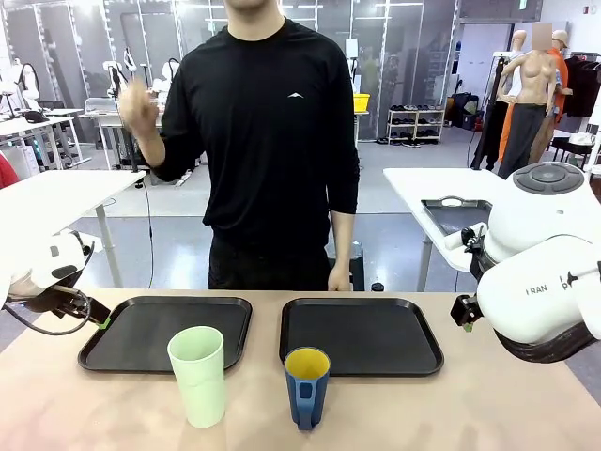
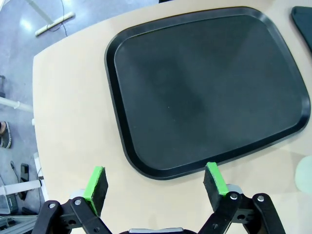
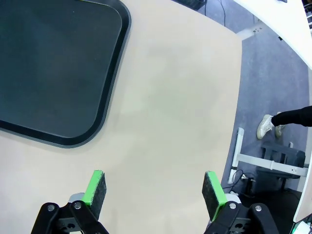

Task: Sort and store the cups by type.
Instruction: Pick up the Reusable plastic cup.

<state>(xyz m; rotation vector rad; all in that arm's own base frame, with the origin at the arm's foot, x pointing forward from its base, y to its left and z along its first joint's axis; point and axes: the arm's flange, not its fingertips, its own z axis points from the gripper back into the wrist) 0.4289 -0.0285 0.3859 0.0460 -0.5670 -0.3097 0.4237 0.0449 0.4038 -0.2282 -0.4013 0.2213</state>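
A tall mint-green tumbler stands upright near the table's front edge, just in front of the left black tray. To its right stands a dark blue handled mug with a yellow inside, in front of the right black tray. My left gripper hovers at the left tray's left rim. In the left wrist view it is open and holds nothing, above the tray's rim, with the tumbler's edge at the right. My right gripper is open over bare table beside the tray.
A person in black stands at the far side, one hand raised, the other down at the table's far edge. My right arm fills the right side. Both trays hold nothing. A white table stands behind.
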